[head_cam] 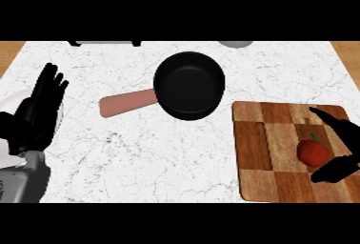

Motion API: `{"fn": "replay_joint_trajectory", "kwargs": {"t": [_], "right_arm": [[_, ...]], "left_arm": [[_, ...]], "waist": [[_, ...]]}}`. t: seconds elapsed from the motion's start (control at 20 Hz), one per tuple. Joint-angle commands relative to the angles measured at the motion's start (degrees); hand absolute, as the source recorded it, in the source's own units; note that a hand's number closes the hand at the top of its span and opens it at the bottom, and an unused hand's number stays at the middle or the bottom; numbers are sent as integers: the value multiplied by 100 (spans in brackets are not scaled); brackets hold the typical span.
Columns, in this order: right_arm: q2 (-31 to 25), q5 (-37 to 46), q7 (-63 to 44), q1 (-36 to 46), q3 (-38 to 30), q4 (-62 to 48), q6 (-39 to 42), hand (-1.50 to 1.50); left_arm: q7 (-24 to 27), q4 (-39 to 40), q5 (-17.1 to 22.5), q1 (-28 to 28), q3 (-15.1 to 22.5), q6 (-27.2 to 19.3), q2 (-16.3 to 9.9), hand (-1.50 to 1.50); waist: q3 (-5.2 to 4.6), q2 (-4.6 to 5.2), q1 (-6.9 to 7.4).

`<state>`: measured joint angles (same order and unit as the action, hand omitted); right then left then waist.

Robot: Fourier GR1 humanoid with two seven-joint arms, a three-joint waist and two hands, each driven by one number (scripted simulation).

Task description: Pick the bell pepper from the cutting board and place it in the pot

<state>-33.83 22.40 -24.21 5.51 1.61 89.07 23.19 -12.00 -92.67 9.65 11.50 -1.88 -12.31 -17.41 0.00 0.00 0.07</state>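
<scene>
A red bell pepper [312,152] with a small green stem lies on the wooden cutting board [264,152] at the right. My right hand [345,143] reaches around it from the right edge, fingers spread above and thumb below the pepper, apart from it as far as I can see. A black pot [189,86] with a pinkish handle [126,103] sits on the white marble counter, up and left of the board. My left hand [42,102] rests open at the left edge, fingers pointing up.
A white appliance [105,43] with dark feet and a grey round object [235,44] show at the counter's far edge. Wooden floor shows beyond the counter's corners. Bare marble [162,157] lies between the left hand and the board, below the pot.
</scene>
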Motion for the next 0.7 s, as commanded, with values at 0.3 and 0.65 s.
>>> {"fn": "replay_joint_trajectory", "kwargs": {"t": [0.3, 0.65], "right_arm": [[516, 818, 326, -310, -123, -323, -162, -150], [377, 1406, 1383, -63, 237, -689, -204, 150]], "left_arm": [[-302, -336, -34, -156, -301, 351, 61, 0], [171, 443, -357, 189, -186, 188, 454, 0]], "waist": [[0, -7, -9], [0, 4, -27]]}}
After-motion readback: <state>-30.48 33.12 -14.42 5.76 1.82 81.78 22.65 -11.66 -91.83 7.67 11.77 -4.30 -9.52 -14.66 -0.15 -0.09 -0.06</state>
